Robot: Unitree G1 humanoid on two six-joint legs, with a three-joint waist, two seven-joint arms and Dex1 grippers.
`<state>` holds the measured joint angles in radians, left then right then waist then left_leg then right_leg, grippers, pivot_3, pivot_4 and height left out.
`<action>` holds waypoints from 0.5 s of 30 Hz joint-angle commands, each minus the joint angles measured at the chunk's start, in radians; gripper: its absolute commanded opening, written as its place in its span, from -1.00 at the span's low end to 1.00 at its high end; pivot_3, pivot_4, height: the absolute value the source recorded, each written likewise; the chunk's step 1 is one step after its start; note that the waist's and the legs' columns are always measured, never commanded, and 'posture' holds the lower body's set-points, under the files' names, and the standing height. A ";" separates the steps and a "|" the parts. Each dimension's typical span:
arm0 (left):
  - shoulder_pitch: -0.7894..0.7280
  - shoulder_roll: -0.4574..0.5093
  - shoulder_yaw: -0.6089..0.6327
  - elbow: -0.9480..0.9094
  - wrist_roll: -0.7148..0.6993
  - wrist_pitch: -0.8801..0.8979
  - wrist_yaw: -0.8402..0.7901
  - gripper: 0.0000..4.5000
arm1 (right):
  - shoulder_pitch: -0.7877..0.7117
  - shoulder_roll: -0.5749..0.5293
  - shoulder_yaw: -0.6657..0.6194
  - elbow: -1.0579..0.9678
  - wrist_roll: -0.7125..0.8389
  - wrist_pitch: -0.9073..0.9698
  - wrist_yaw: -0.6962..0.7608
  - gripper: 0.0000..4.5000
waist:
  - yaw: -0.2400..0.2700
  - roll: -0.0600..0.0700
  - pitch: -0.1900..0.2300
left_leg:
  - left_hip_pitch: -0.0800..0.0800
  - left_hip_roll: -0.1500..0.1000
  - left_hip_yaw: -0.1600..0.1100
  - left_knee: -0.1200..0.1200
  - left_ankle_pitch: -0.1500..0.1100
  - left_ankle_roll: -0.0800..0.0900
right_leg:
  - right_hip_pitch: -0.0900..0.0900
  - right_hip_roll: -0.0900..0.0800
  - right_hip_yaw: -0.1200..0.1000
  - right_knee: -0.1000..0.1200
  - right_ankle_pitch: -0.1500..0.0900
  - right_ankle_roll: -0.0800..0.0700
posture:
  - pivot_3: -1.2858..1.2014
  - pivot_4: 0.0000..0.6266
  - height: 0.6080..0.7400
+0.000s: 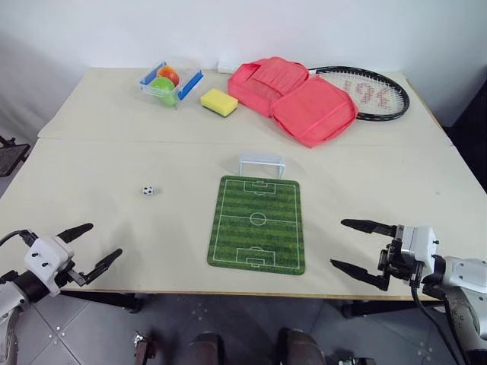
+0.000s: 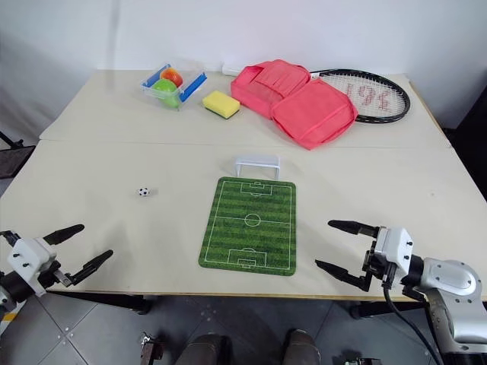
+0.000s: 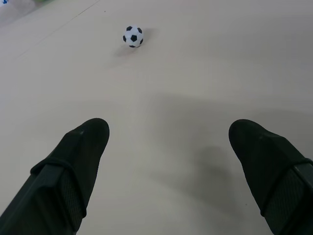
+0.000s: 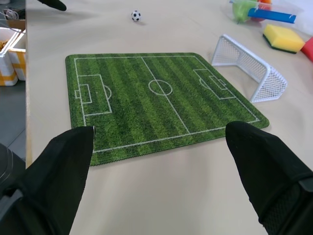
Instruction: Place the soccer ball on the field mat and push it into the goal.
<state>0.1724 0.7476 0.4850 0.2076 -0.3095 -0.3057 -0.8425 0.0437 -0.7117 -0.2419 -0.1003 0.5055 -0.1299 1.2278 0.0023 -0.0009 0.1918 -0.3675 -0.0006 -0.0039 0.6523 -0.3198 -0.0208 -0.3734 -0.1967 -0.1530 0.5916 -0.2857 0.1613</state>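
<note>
Beige table (image 1: 114,228) w/ the field mat (image 1: 258,224) near the front edge, goal (image 1: 261,164) just past its far end. Left gripper (image 1: 88,245) & right gripper (image 1: 355,243) both spread wide, holding nothing. Soccer ball (image 1: 148,190) sits on bare table left of the mat.

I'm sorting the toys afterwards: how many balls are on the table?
1: the soccer ball on bare table left of the field mat; the clear container holds fruit, not balls. More may be hidden.
</note>
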 commanded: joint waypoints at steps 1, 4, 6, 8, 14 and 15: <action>-0.015 -0.008 0.016 -0.023 -0.028 0.009 0.015 0.98 | 0.005 -0.014 0.015 -0.022 0.020 0.007 0.037 1.00 | 0.000 0.000 0.000 | 0.000 0.000 0.000 0.000 0.000 0.000 | 0.000 0.000 0.000 0.000 0.000 0.000 | 0.03 -0.52 1.00; -0.009 -0.021 0.048 -0.027 -0.087 0.043 0.001 0.98 | 0.012 0.005 0.049 -0.096 0.076 0.062 0.052 1.00 | 0.000 0.000 0.000 | 0.000 0.000 0.000 0.000 0.000 0.000 | 0.000 0.000 0.000 0.000 0.000 0.000 | 0.03 -0.52 1.00; 0.010 -0.037 0.083 -0.028 -0.148 0.065 -0.022 0.98 | -0.005 0.039 0.065 -0.147 0.117 0.083 0.029 1.00 | -0.006 0.000 0.000 | 0.000 0.000 0.000 0.000 0.000 0.000 | 0.000 0.000 0.000 0.000 0.000 0.000 | 0.03 -0.52 1.00; 0.037 -0.070 0.130 -0.015 -0.225 0.110 -0.027 0.98 | -0.034 0.099 0.080 -0.195 0.166 0.090 -0.012 1.00 | -0.007 -0.001 0.000 | 0.001 0.001 0.000 0.000 0.000 0.000 | 0.000 0.001 0.001 0.001 0.000 0.000 | 0.03 -0.52 1.00; 0.099 -0.176 0.180 -0.017 -0.289 0.166 0.011 0.98 | -0.091 0.234 0.078 -0.217 0.179 0.047 -0.092 1.00 | 0.001 -0.002 -0.001 | 0.002 0.001 0.001 0.002 0.000 0.000 | 0.000 0.001 0.003 0.002 0.000 -0.001 | 0.03 -0.52 1.00; 0.108 -0.193 0.173 -0.038 -0.290 0.174 0.018 0.98 | -0.092 0.240 0.071 -0.209 0.168 0.036 -0.095 1.00 | 0.006 -0.002 -0.001 | 0.001 0.001 0.001 0.003 0.000 0.000 | 0.000 0.001 0.003 0.002 0.000 0.000 | 0.03 -0.52 1.00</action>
<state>0.2652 0.5632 0.6408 0.2093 -0.5750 -0.1381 -0.8364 -0.0499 -0.4773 -0.1469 -0.2927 0.6692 -0.0622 1.1438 0.0082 -0.0032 0.1905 -0.3668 0.0003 -0.0029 0.6559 -0.3207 -0.0206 -0.3733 -0.1958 -0.1505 0.5938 -0.2851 0.1610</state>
